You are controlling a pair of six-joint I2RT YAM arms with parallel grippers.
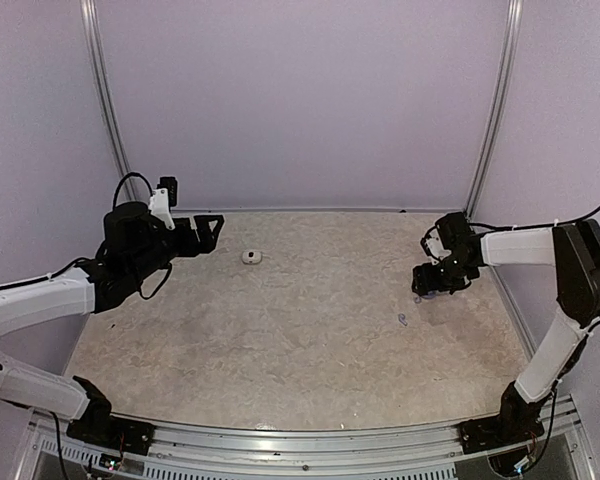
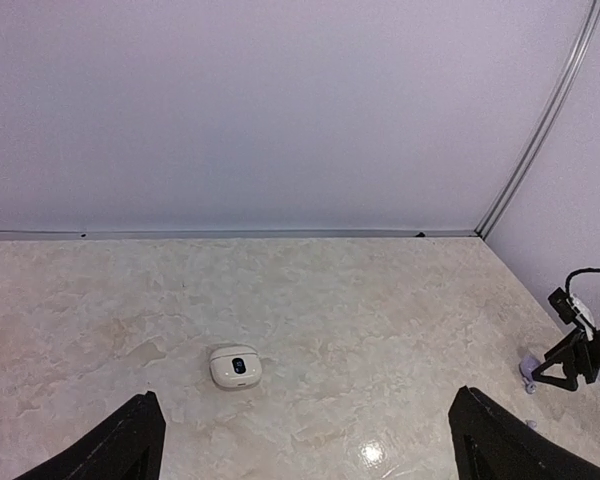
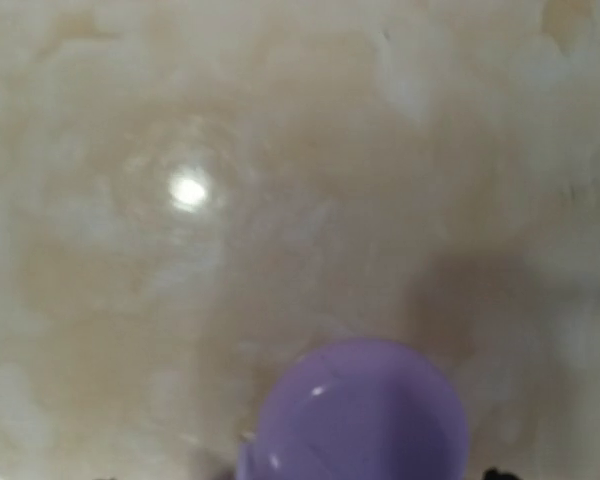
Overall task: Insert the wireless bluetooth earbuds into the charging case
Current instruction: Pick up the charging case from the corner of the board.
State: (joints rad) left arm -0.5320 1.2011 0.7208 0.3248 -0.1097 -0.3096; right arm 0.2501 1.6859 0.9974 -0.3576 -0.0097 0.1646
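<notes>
A small white pebble with a dark window lies on the table (image 1: 280, 340) at the back left; in the left wrist view it sits just ahead of my left gripper (image 2: 305, 400). That left gripper (image 1: 212, 232) hovers wide open and empty. My right gripper (image 1: 427, 290) points down at the table on the right. The lilac charging case fills the lower part of the right wrist view, blurred, right at the jaws; the fingers barely show there. A tiny lilac earbud (image 1: 403, 320) lies loose in front of the right gripper.
Lilac walls close the back and sides, with metal corner posts (image 1: 490, 110). The right side wall stands close to the right arm. A metal rail (image 1: 300, 440) runs along the near edge between the arm bases.
</notes>
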